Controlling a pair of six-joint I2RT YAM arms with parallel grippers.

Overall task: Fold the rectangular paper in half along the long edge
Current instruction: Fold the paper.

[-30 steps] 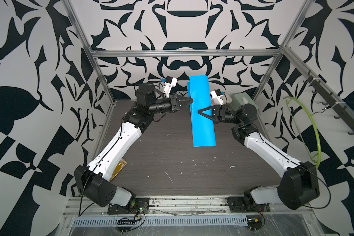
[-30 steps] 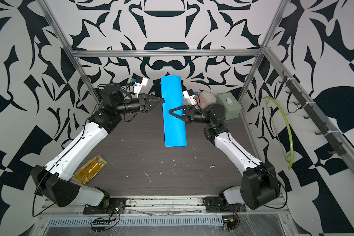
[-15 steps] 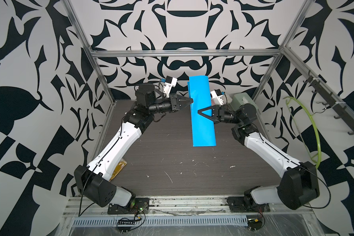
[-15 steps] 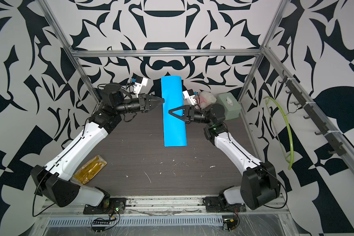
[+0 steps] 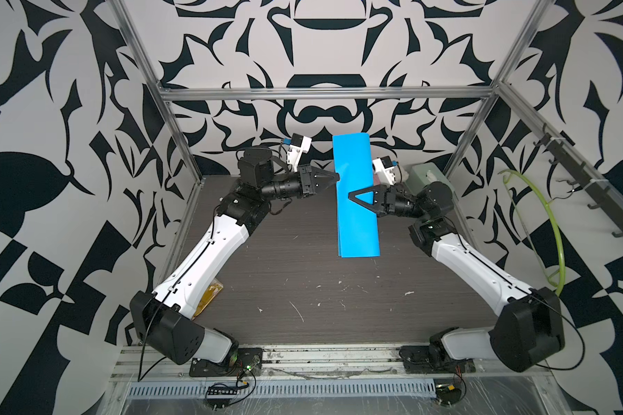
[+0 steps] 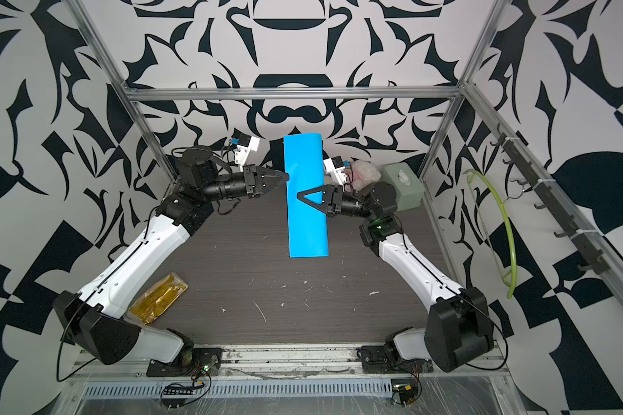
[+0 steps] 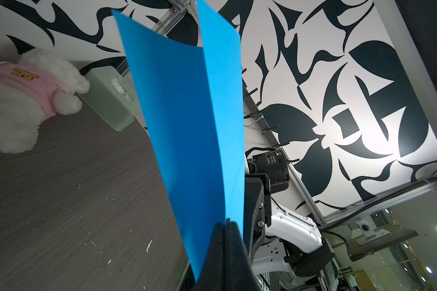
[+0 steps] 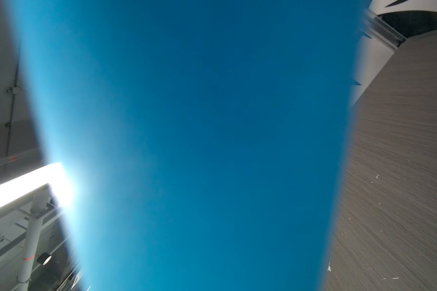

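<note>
Several pale scraps are scattered over the near part of the surface [image 5: 303, 287], and a golden packet [image 6: 159, 300] is left beside the left arm's base, well apart from the work; further in, the rectangular paper [image 5: 356, 222] is held up between the two arms, already doubled over into two layers; the left gripper [image 5: 335, 176] is pressed together on the paper's side toward the left arm; in the left wrist view the two free long edges are seen pinched as one while the layers spread apart beyond, presumably so that the edges are kept aligned before a crease is set; the right gripper [image 5: 351, 196] is reached across the opposite, rounded side, one finger lying in front of the sheet, probably to flatten the bend; whether it is spread or closed on the paper cannot be told; against the far wall a pale green tissue box [image 6: 403, 187] and a plush toy [image 7: 23, 100] are kept clear; compared with a second earlier, the back layer no longer sticks out at the paper's upper left, and the right arm has shifted slightly.
</note>
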